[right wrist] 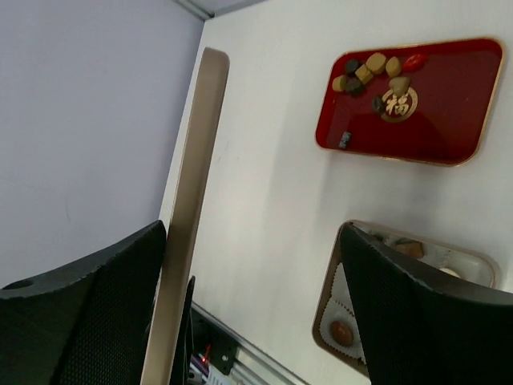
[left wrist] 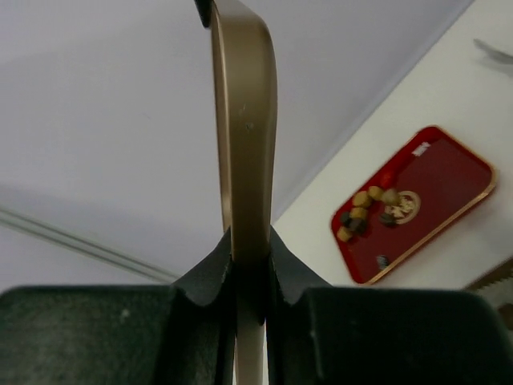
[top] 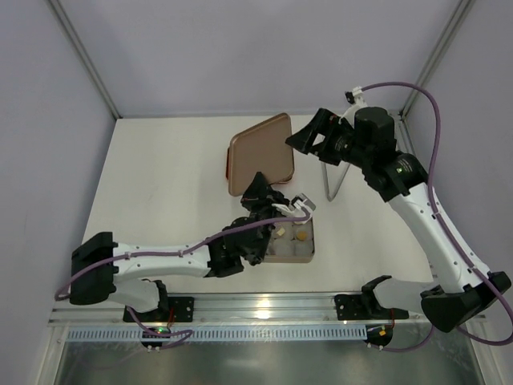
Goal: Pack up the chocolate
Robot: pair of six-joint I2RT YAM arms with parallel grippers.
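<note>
Left wrist view: left gripper (left wrist: 250, 245) clenches the lid (left wrist: 248, 120) edgewise. Right gripper (right wrist: 252, 233) gapes, released; back it off cleanly, then fetch chocolate (right wrist: 374, 62) at 1 o'clock.

Satin metal is being shown by the gold lid (left wrist: 244, 120), gloss by the red tray (right wrist: 457, 96), matt plastic by the left gripper (left wrist: 250, 258).

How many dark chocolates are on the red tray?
4. Two dark chocolates sit among the tan ones, one beside the emblem, one alone near the red tray's rim. Some may be hidden.
</note>
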